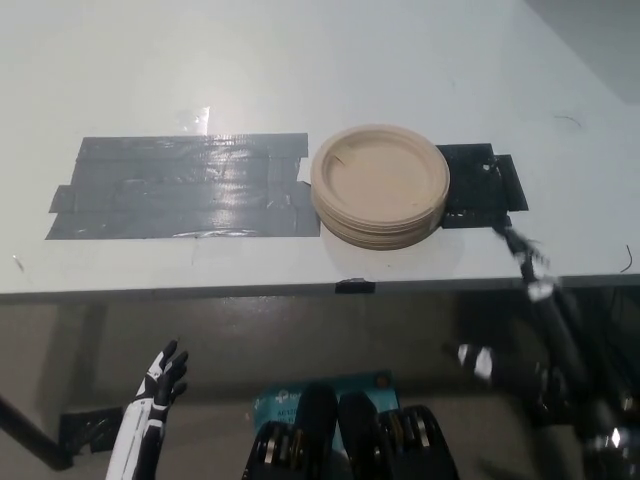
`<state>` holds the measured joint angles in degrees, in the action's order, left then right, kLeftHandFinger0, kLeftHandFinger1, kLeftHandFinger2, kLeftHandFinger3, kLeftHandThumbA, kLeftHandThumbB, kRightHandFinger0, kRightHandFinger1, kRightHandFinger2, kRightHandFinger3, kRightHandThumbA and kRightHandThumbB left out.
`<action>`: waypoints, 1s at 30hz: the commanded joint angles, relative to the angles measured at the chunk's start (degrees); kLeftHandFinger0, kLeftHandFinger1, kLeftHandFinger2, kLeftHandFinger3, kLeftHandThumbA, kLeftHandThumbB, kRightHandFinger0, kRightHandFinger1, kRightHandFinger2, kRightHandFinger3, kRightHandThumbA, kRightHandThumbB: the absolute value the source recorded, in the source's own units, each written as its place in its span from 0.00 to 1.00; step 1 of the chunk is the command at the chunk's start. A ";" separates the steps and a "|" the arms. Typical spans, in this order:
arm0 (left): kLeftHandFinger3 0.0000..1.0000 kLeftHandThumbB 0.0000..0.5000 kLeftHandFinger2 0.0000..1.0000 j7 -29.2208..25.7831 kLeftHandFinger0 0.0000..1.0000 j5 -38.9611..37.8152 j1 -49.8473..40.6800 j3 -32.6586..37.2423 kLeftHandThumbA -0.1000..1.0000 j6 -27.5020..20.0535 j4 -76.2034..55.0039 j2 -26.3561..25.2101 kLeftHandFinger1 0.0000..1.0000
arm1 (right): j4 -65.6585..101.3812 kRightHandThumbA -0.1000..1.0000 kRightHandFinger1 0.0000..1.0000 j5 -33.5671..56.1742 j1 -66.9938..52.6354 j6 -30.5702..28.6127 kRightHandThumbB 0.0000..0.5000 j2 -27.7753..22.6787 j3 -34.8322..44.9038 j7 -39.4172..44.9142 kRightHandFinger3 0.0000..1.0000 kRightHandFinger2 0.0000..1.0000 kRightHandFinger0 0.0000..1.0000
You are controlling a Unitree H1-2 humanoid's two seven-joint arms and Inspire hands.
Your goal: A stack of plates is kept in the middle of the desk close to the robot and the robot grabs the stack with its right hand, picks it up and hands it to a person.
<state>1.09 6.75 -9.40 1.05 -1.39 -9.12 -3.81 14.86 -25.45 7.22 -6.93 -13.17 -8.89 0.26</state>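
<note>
My right hand point(470, 190) lies blurred beside the plates point(380, 185); I can't tell its grip. Left hand point(165, 375) hangs open, low. The plates look light, stiff, slippery: pinch their right rim.

I see white worktop point(300, 60); wide patch of dark tape point(180, 187) on left part; smaller black patch point(485, 190) right, near front edge.

A stack of round beige paper plates point(380, 198) is seen on the white surface point(300, 60), beside dark grey tape point(180, 188). The right robot hand point(478, 185) lies just beside the stack; the white left robot hand point(165, 375) hangs low with fingers apart.
</note>
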 commanded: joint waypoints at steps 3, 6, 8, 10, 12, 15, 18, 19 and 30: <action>1.00 0.00 1.00 -0.41 1.00 0.66 0.65 0.10 1.00 -1.39 -1.60 -0.15 1.00 | -3.95 1.00 1.00 -6.97 10.91 3.74 0.84 -3.13 -2.53 5.42 1.00 1.00 1.00; 1.00 0.00 1.00 -0.33 1.00 0.35 0.67 -0.05 1.00 -1.43 -1.44 -0.20 1.00 | -6.78 1.00 1.00 -9.66 13.72 4.34 0.84 -3.59 -4.15 5.84 1.00 1.00 1.00; 1.00 0.00 1.00 -0.47 1.00 0.95 0.81 0.08 1.00 -1.60 -1.43 -0.27 1.00 | -10.72 1.00 1.00 -12.84 16.65 3.68 0.83 -3.84 -5.71 4.73 1.00 1.00 1.00; 1.00 0.00 1.00 -0.37 1.00 0.91 0.78 0.11 1.00 -1.40 -1.72 -0.26 1.00 | -12.71 1.00 1.00 -14.54 18.55 4.90 0.82 -3.81 -6.86 5.05 1.00 1.00 1.00; 1.00 0.00 1.00 -0.27 1.00 0.75 0.88 -0.08 1.00 -0.66 -2.16 -0.35 1.00 | -15.49 1.00 1.00 -16.73 20.56 6.07 0.79 -3.20 -7.90 4.12 1.00 1.00 1.00; 1.00 0.00 1.00 -0.38 1.00 0.55 1.21 -0.33 1.00 -0.86 -2.07 -0.34 1.00 | -19.30 1.00 1.00 -19.31 22.75 6.70 0.75 -2.56 -9.21 2.15 1.00 1.00 1.00; 1.00 0.00 1.00 -0.27 1.00 0.45 1.05 -0.32 1.00 -1.09 -2.02 -0.39 1.00 | -22.62 1.00 1.00 -21.17 24.15 7.17 0.75 -1.87 -10.26 0.53 1.00 1.00 1.00; 1.00 0.00 1.00 -0.17 1.00 0.46 1.01 -0.27 1.00 -1.32 -1.96 -0.49 1.00 | -24.27 1.00 1.00 -21.68 24.84 7.12 0.75 -1.60 -10.65 -0.25 1.00 1.00 1.00; 1.00 0.00 1.00 -0.04 1.00 0.39 1.26 -0.44 1.00 -1.15 -2.35 -0.78 1.00 | -30.24 1.00 1.00 -23.74 28.65 6.69 0.72 -0.46 -11.55 -3.80 1.00 1.00 1.00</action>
<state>1.14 7.24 -8.65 0.80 -1.38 -9.45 -4.04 -14.74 -47.06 31.97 -0.14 -13.96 -20.57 0.29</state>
